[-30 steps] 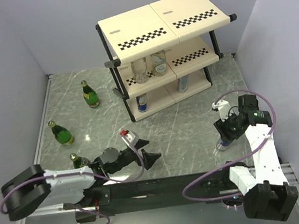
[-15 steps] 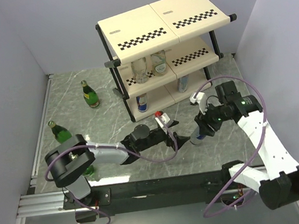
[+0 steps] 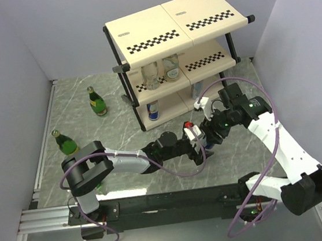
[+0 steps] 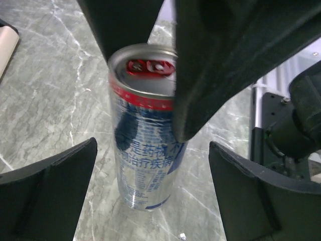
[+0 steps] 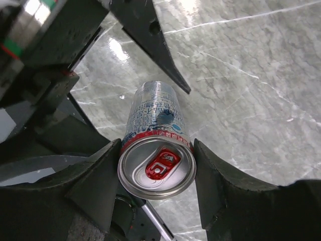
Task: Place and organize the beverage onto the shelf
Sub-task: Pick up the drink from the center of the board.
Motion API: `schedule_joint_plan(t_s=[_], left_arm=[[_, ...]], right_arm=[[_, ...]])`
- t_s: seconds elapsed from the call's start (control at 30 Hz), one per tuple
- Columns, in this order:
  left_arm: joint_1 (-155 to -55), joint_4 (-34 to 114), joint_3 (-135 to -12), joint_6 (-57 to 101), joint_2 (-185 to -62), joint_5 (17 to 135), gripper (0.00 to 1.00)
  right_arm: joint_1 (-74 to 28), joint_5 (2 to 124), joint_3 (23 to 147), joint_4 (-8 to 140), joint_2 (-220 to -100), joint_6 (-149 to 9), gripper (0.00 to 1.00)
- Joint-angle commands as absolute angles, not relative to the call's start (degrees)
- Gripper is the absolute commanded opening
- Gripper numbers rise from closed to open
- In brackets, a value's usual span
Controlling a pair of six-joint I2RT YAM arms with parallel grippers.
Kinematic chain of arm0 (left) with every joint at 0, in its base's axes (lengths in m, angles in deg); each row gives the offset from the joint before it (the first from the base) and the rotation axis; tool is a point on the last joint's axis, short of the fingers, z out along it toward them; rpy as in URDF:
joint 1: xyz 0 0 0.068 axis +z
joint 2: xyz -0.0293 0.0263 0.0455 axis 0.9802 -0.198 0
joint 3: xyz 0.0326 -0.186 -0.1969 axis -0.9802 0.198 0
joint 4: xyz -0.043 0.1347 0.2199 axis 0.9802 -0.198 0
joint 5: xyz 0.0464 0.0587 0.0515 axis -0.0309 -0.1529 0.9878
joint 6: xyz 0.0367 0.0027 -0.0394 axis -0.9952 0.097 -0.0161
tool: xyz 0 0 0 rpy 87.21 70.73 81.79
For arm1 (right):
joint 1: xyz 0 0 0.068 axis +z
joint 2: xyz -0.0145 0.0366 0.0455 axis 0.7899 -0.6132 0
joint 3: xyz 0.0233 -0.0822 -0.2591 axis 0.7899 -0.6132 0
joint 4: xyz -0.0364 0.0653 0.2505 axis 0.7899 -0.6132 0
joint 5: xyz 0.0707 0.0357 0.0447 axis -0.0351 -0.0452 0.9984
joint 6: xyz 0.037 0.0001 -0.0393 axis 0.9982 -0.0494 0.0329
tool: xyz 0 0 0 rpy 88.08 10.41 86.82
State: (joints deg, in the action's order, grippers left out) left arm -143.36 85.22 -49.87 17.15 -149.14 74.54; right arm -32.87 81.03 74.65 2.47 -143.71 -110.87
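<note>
We are seeing the right gripper (image 5: pixel 157 173) clamping the slim silver-and-blue can (image 5: pixel 155 125) just below its red-tabbed rim, one finger on each side. The left gripper (image 4: pixel 150 188) is standing wide open around the same can. Its fingers (image 4: pixel 47 193) are staying clear of the can's sides and holding nothing.

In the top view the two grippers are crowding together in front of the shelf (image 3: pixel 146 41), so the can is almost wholly hidden there. We cannot tell whether its base is resting on the marble table (image 3: pixel 115 125) or hanging just above it.

The shelf's upper panel is cutting off the tops of two clear bottles (image 3: pixel 151 75) on the middle tier. Two more cans (image 3: pixel 153 111) are showing only partly on the lowest tier. Three green bottles (image 3: pixel 96 101) are standing on the table, left of the shelf.
</note>
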Motion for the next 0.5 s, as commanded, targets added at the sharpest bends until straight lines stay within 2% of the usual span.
schedule_joint_plan(t_s=[0.0,0.17,0.47], left_arm=[[-144.4,82.8,-53.8,13.2,-150.0,76.2,0.98],[-145.3,81.8,-55.0,11.7,-150.6,79.2,0.94],[-146.1,86.7,-54.5,12.3,-150.1,81.6,0.94]], right_arm=[[-32.1,81.6,77.8,5.2,-143.8,-108.8,0.00],[-32.0,83.2,77.8,5.4,-143.8,-108.1,0.00],[-32.0,85.5,77.5,6.0,-144.8,-106.1,0.00]])
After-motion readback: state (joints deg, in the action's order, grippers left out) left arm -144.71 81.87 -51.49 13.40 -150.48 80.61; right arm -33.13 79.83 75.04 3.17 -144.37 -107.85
